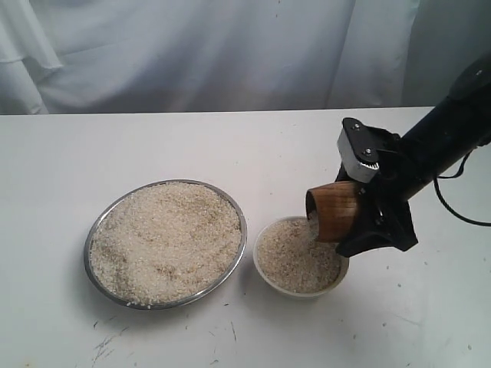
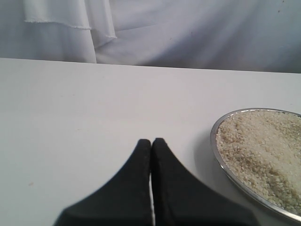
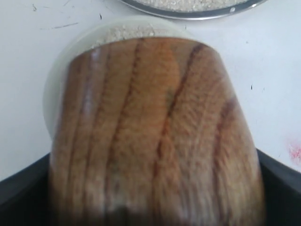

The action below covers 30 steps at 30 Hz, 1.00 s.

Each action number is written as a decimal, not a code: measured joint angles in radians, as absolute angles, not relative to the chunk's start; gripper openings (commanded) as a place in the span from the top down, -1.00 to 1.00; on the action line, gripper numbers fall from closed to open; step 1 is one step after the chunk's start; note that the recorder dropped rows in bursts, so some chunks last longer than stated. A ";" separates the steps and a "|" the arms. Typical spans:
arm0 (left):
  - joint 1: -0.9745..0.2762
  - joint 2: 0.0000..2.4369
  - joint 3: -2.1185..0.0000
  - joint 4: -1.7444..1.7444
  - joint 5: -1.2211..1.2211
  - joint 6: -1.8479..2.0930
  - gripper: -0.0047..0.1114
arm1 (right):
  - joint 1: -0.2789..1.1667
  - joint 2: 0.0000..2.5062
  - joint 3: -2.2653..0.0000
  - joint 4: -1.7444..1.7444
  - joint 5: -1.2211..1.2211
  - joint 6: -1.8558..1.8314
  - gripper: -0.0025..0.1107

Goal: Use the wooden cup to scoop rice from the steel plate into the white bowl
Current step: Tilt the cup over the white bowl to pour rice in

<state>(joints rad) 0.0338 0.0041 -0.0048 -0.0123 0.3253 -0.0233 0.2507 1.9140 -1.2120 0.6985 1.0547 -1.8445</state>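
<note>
The left hand (image 2: 151, 141) takes no part in the work: its two dark fingers are pressed together with nothing between them, hovering over bare worktop (image 1: 61, 169). The steel plate (image 1: 90, 244) lies near it, off to one side of the fingertips and not touching them.

That plate holds a broad, thick bed of rice (image 1: 165, 241) reaching almost to the rim, so plenty is left to move if more is wanted. From the right hand it sits well away, on the far side of the bowl.

The white bowl (image 1: 303, 294) stands directly below the right hand, just beside the plate. It is already filled close to its rim with grains (most of the transfer looks done, by my reading).

The wooden cup (image 1: 335, 210) is tipped nearly onto its side above the bowl, mouth turned down and towards the plate, with grains at its lip. I judge this to be the pouring step of a scoop.

The right hand (image 1: 367, 201) grips the cup across its barrel, jaws spread wide to fit it. What remains is emptying the cup, and whether another scoop is needed cannot be told.
</note>
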 measured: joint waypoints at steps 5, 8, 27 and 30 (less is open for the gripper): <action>0.034 0.004 -0.005 -0.012 0.325 -0.023 0.92 | 0.251 1.914 -1.191 0.685 1.023 -1.840 0.96; 0.034 0.004 -0.005 -0.012 0.325 -0.023 0.92 | 0.273 1.914 -1.191 0.678 1.012 -1.835 0.96; 0.034 0.004 -0.005 -0.012 0.325 -0.023 0.92 | 0.370 1.844 -1.191 0.451 0.939 -1.623 0.96; 0.034 0.004 -0.005 -0.012 0.325 -0.023 0.92 | 0.393 1.844 -1.191 0.400 0.927 -1.587 0.96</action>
<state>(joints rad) 0.0338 0.0041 -0.0048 -0.0123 0.3253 -0.0233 0.3926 1.8436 -1.1906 0.3998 0.9272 -1.5866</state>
